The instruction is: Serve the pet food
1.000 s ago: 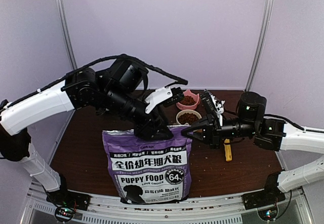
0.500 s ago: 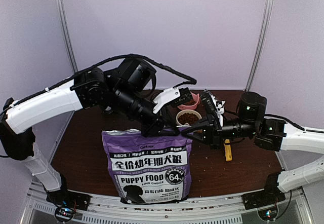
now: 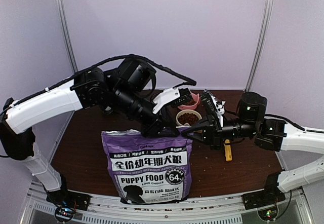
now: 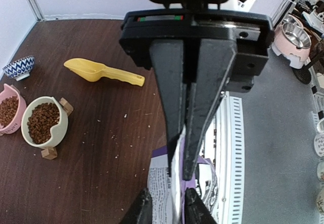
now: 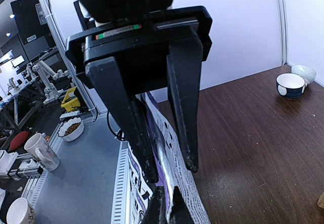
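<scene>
While both grippers are at its top edge | purple pet food bag (image 3: 148,166) upright | white label, dog picture

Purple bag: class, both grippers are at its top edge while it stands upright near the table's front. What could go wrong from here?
1. The purple bag stands near the table's front edge. An uneven pull on its top could tip it off.
2. The left gripper and right gripper are close together, so their fingers may collide.
3. The filled cream bowl sits just behind them and could get knocked.
</scene>
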Action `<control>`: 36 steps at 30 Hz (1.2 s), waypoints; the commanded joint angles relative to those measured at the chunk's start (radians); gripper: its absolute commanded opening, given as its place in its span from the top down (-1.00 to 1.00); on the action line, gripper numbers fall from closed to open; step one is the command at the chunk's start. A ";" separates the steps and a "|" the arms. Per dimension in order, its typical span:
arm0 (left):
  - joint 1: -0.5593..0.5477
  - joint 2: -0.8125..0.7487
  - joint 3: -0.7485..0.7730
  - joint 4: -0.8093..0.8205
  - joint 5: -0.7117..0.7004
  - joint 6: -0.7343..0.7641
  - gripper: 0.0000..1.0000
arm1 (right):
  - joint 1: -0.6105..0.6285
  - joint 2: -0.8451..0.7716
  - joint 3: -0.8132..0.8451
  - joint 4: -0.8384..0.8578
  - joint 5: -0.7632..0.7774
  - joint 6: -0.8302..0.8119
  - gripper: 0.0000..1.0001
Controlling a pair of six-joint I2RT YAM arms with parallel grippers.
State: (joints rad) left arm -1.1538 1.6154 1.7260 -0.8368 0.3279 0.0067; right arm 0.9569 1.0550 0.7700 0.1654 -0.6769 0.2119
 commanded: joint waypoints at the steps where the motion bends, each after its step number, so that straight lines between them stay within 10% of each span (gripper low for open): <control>1: 0.002 -0.045 -0.007 -0.004 -0.056 0.023 0.47 | -0.002 -0.024 0.019 0.031 -0.001 -0.005 1.00; 17: 0.003 -0.046 -0.028 -0.081 -0.031 0.034 0.35 | -0.002 -0.026 0.024 0.026 0.007 -0.003 1.00; 24: 0.002 -0.041 -0.022 -0.094 -0.035 0.045 1.00 | -0.002 -0.025 0.023 0.026 0.011 -0.002 1.00; 30: 0.002 -0.052 -0.013 -0.114 -0.057 0.060 1.00 | -0.004 -0.037 0.028 0.004 0.028 -0.015 1.00; 36: 0.002 -0.066 -0.004 -0.174 -0.108 0.070 0.18 | -0.006 -0.054 0.031 -0.024 0.046 -0.029 1.00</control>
State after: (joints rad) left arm -1.1584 1.5734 1.7107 -0.9054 0.2718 0.0605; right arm 0.9577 1.0409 0.7700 0.1394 -0.6605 0.2024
